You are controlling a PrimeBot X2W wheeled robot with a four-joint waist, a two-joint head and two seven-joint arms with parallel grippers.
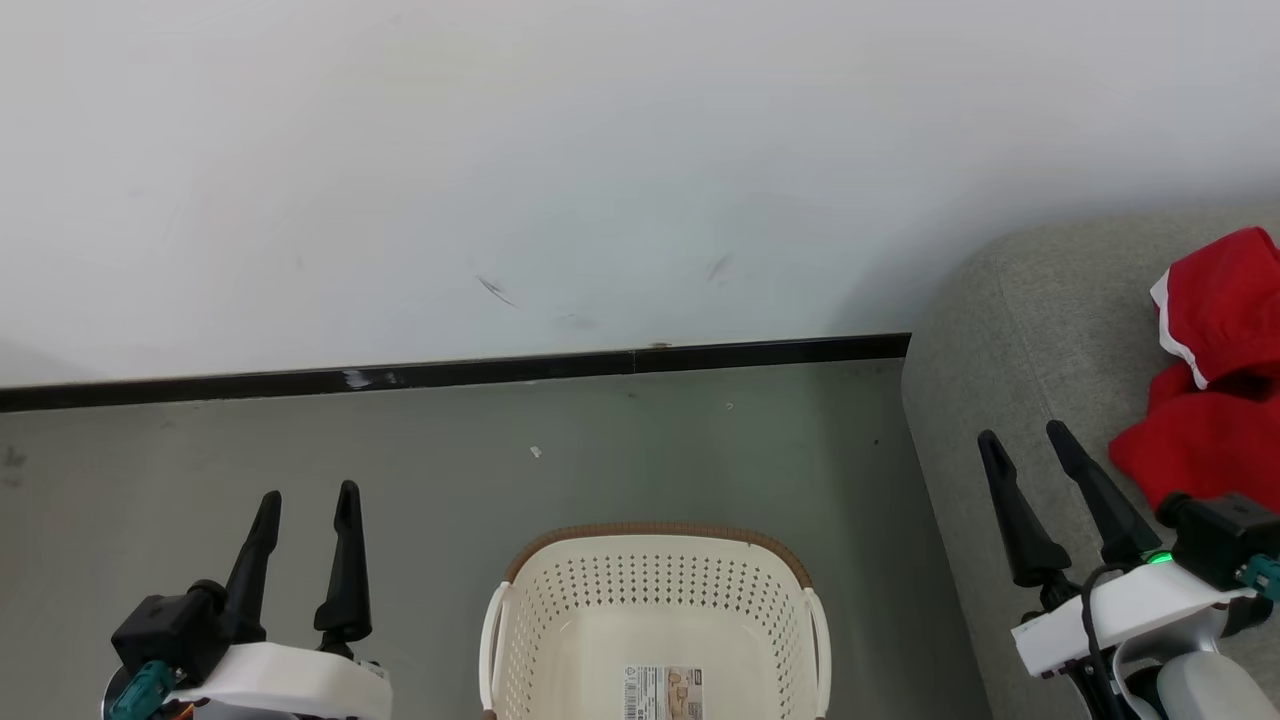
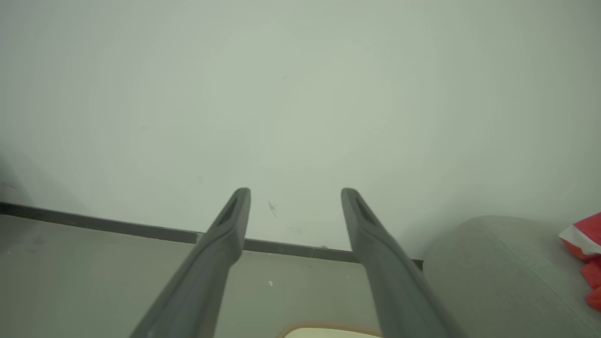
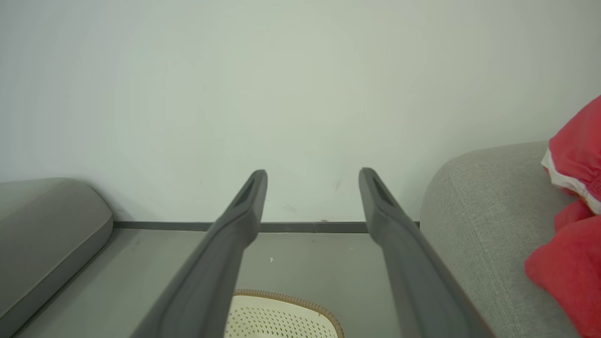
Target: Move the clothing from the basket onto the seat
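Red clothing (image 1: 1212, 445), white trim, crumpled on seat (image 1: 1010, 340)

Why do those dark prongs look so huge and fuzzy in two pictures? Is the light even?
Left wrist view: the left gripper is seen from very close, so it looms large and soft-edged. Right wrist view: same for the right gripper. Head view: sharper, evenly lit, no glare, faint shadow on the wall beside the seat.

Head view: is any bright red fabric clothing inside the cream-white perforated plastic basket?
No, the visible interior of the basket holds only a label; the red clothing lies on the grey-green seat.
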